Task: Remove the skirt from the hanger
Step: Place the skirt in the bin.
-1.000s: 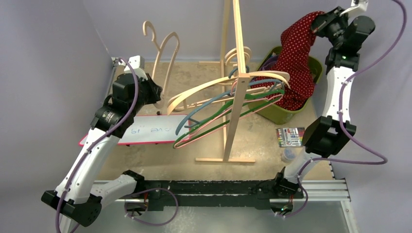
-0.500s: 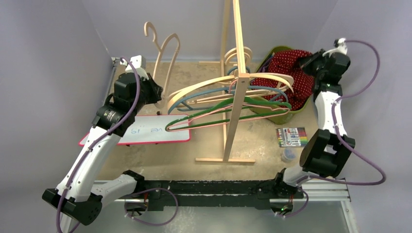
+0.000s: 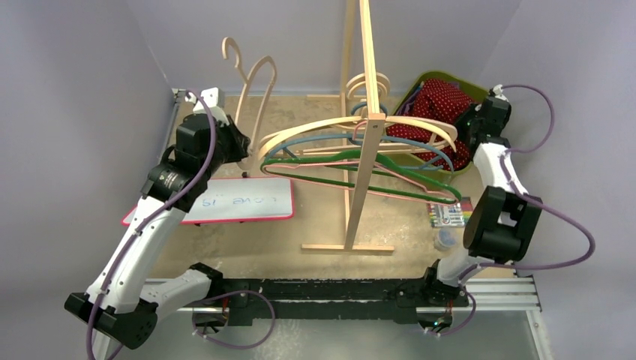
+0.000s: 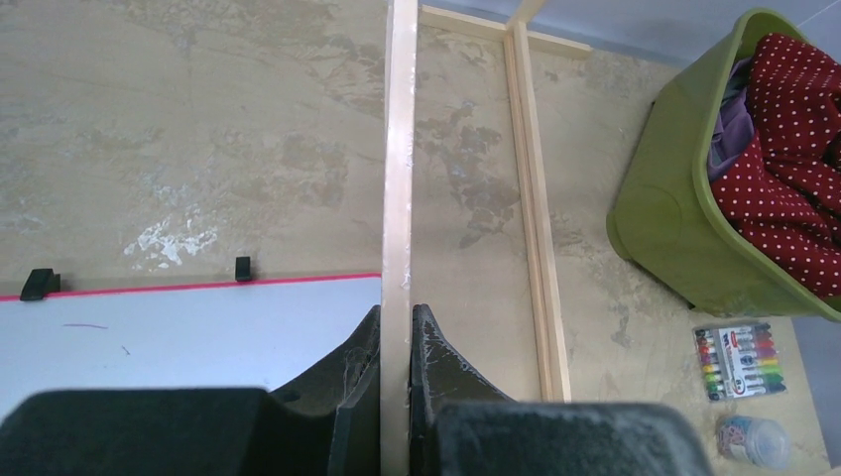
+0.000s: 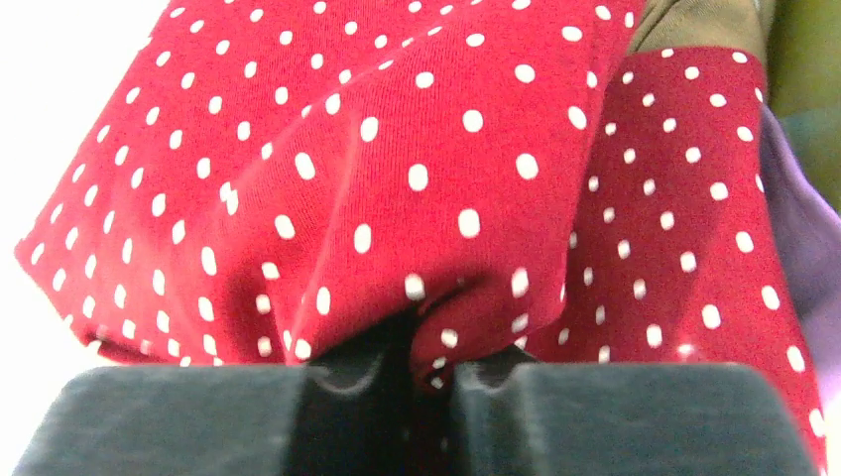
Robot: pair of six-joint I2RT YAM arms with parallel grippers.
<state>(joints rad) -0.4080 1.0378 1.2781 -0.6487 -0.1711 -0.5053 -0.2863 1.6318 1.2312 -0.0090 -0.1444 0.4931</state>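
The red skirt with white dots (image 3: 439, 105) lies bunched in the green bin (image 3: 448, 75) at the back right. It fills the right wrist view (image 5: 397, 149). My right gripper (image 3: 474, 124) is low at the bin's right side. It is starting to let go of a fold of the skirt (image 5: 431, 362). My left gripper (image 3: 238, 146) is shut on a pale wooden hanger (image 3: 259, 90) that stands up at the back left, apart from the skirt. Its bar (image 4: 399, 198) runs between my fingers (image 4: 397, 327). The skirt also shows in the left wrist view (image 4: 793, 178).
A wooden rack (image 3: 364, 150) stands mid-table with several wooden and coloured hangers (image 3: 352, 154) hung across it. A whiteboard with a red edge (image 3: 240, 201) lies at the left. A marker box (image 3: 448, 212) and a small jar (image 3: 445, 240) sit at the right, in front of the bin.
My right arm came down from high above the bin and lowered the skirt into it. The hangers on the rack swung round to the right. My left arm has not moved.
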